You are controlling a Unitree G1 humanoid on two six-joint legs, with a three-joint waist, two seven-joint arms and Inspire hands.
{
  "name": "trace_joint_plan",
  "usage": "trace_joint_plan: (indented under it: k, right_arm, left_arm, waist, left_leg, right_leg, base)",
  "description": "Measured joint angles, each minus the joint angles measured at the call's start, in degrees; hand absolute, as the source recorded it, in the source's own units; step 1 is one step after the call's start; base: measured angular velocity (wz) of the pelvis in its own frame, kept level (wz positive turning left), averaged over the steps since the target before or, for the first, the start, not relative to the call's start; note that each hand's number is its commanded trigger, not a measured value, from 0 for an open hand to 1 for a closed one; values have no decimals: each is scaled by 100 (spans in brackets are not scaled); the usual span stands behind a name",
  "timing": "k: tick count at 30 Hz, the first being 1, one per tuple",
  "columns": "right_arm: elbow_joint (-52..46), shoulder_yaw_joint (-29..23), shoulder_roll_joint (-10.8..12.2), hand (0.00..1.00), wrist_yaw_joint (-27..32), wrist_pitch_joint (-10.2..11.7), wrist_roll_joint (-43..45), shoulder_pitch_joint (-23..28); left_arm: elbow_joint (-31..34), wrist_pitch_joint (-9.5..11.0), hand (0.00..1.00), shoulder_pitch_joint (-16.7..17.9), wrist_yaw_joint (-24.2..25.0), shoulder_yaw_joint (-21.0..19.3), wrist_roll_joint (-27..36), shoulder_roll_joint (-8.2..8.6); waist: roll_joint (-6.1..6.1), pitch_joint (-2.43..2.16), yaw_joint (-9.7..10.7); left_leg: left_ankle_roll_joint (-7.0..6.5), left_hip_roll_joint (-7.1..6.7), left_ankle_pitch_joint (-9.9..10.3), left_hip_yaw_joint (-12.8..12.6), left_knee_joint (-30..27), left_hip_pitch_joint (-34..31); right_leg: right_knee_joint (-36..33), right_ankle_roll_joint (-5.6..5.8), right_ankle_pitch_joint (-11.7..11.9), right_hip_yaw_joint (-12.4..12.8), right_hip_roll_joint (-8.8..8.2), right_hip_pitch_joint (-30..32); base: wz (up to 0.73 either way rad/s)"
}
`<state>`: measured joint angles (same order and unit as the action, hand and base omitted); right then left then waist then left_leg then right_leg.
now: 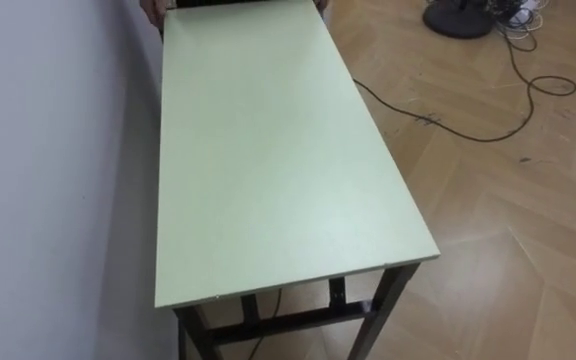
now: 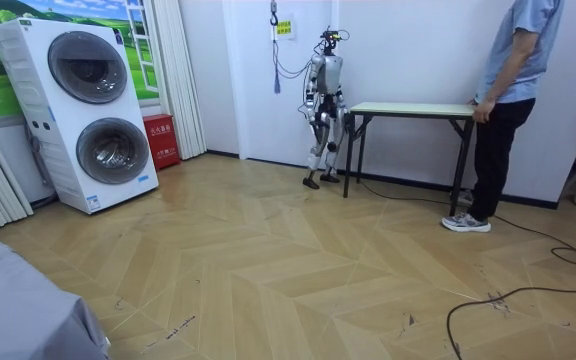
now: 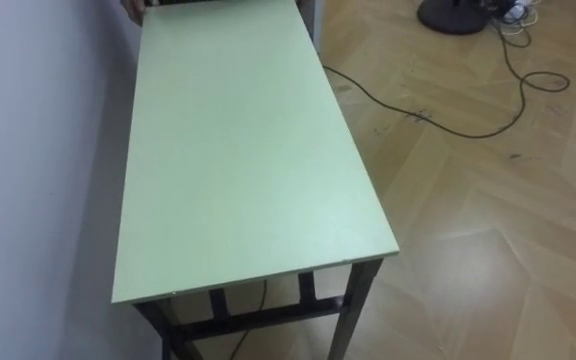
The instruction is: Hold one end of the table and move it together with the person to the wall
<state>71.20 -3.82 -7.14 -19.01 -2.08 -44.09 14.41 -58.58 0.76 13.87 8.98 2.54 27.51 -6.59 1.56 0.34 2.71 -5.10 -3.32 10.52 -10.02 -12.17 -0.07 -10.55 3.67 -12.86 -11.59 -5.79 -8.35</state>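
Wall-side table | person's hand grasping far end | robot hands near other end, grip cannot tell

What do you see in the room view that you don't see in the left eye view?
The room view gives the stacked white washing machines, the red box beside them, and the whole person standing at the far end of the table, opposite the robot. The left eye view gives a black round base on the floor beyond it. Both share the pale green table, the wooden floor and the white wall.
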Motion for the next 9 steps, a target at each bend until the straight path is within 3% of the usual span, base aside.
trace_joint_plan:
  k: [3,9]
  right_arm:
    - [-2,-43,20,0,215,-49,103,-45]
    - [-6,9,25,0,702,-162,190,-150]
  left_arm:
    - [-101,-15,0,-1,-128,-221,-76,124]
    - [-129,-90,0,-26,-376,-245,-125,163]
  waist:
    - [-5,0,-1]
    - [-4,0,-7]
  left_leg:
    - [5,-2,6,-15,-7,-12]
    - [6,1,6,-2,5,-26]
  right_leg:
    - [-2,0,0,5,0,17]
    - [1,0,0,10,3,19]
  base:
    - [-4]
    - [0]
